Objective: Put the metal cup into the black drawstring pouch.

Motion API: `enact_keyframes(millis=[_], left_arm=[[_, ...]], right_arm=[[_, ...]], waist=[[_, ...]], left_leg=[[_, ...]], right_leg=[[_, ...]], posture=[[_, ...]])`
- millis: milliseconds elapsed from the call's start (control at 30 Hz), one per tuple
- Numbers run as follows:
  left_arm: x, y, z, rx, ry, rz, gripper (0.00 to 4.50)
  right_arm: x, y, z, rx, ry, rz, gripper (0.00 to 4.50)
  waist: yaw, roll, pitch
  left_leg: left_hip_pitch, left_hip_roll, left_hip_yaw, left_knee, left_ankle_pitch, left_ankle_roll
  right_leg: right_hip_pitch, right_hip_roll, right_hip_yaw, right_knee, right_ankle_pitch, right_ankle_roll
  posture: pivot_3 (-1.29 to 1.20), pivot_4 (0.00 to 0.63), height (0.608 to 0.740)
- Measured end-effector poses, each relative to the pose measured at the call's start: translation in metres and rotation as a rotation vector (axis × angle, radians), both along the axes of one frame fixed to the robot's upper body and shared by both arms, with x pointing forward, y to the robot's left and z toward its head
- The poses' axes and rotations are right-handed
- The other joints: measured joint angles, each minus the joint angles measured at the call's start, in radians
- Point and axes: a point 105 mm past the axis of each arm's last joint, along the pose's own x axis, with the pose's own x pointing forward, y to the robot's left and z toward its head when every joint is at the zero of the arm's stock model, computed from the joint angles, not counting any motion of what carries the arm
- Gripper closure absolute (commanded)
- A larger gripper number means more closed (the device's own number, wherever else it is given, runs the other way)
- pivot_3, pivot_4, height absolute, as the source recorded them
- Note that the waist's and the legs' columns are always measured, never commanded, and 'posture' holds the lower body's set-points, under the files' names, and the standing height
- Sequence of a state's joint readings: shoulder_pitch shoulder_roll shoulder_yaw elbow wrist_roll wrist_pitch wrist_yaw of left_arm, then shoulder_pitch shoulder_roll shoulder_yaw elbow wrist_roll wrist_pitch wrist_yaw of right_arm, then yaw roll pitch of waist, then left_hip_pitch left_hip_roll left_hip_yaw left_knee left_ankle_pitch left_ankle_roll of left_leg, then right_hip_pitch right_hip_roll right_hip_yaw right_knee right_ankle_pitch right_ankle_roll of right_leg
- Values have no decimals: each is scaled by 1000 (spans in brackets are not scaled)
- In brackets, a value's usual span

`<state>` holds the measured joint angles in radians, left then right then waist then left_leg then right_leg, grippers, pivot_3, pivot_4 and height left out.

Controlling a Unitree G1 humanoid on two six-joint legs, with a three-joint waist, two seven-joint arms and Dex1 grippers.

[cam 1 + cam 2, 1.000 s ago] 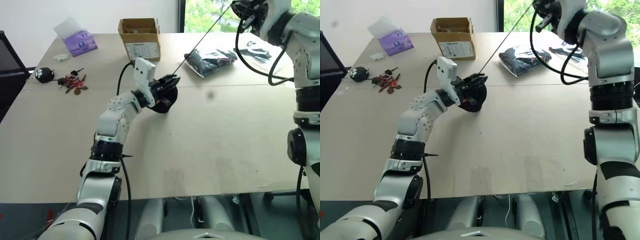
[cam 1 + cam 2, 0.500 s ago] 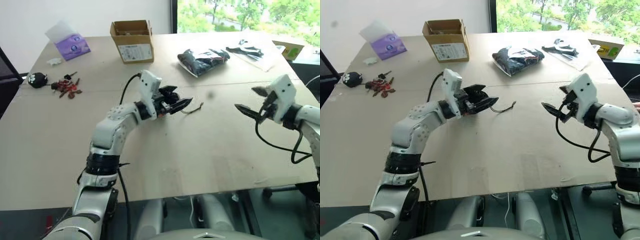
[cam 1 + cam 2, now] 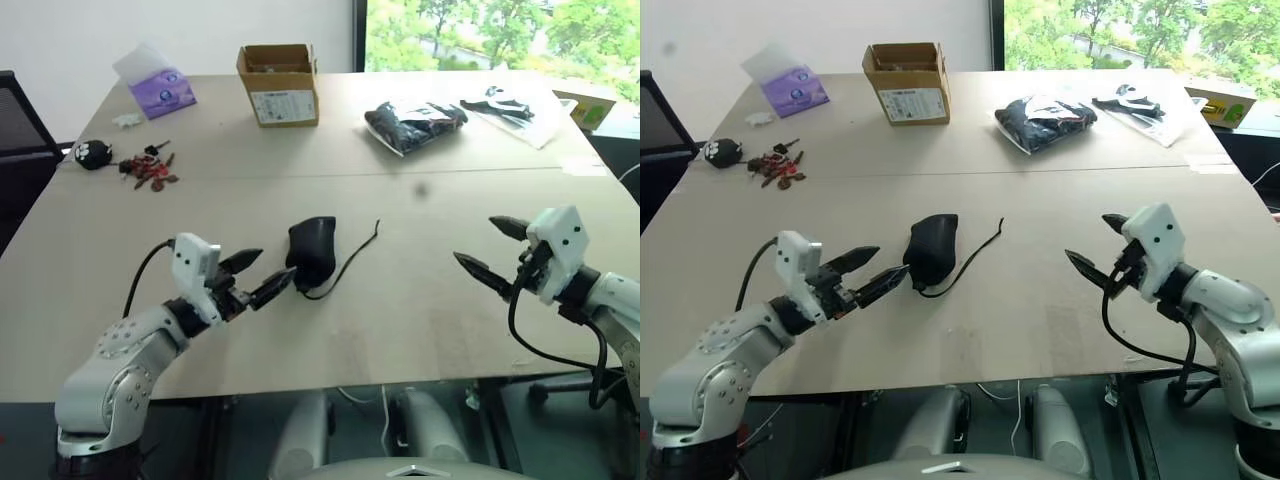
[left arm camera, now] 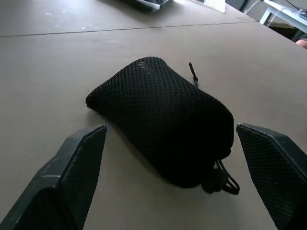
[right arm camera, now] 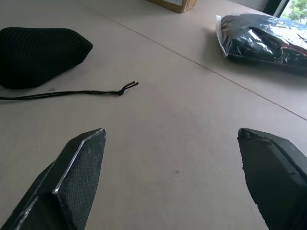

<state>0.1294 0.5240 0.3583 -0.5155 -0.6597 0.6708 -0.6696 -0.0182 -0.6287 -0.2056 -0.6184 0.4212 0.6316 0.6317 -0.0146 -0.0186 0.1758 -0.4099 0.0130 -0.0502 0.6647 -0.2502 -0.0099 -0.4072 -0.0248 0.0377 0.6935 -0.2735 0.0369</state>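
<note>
Small soft matte black mesh drawstring pouch point(image 3: 311, 251) lay bulging on its side near the middle of the pale wooden table point(image 3: 420, 320), mouth cinched shut, thin black cord point(image 3: 355, 260) trailing away toward the right of the frame. Shiny metal cup not to be seen loose on the tabletop; whether inside the pouch, impossible to tell. Left gripper point(image 3: 256, 277) hovered at lower left, two black fingers spread wide and empty, tips just beside the pouch but apart from it. Right gripper point(image 3: 489, 251) hung at right of centre, fingers likewise splayed, grasping nothing, well apart from pouch and cord end. Along the far edge: open brown cardboard box point(image 3: 279, 80) at top centre, clear plastic bag of black items point(image 3: 414, 124) to its right, purple packet point(image 3: 160, 85) at upper left, scatter of small red and dark pieces point(image 3: 150, 167) beside a small black round toy point(image 3: 91, 153).
</note>
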Motion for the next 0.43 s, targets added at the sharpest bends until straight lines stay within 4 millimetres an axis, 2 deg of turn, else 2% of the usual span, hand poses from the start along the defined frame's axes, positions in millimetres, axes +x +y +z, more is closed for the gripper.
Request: enact_keyframes(millis=[100, 300, 433], left_arm=[[-11, 5, -3, 4, 6, 15, 0], [-31, 29, -16, 35, 60, 94, 0], [-38, 38, -16, 58, 54, 118, 0]], right_arm=[[-5, 0, -4, 1, 1, -12, 46], [-19, -3, -26, 21, 54, -52, 46], [-21, -3, -25, 21, 28, -51, 46]], waist=[[2, 0, 0], [1, 0, 0], [1, 0, 0]], left_leg=[[1, 0, 0, 1, 0, 0], [9, 1, 2, 0, 0, 0], [13, 6, 5, 0, 0, 0]], right_leg=[[1, 1, 0, 0, 0, 0], [7, 1, 2, 0, -1, -1], [12, 5, 4, -4, -6, 1]], posture=[[0, 150, 740], [0, 150, 740], [0, 150, 740]])
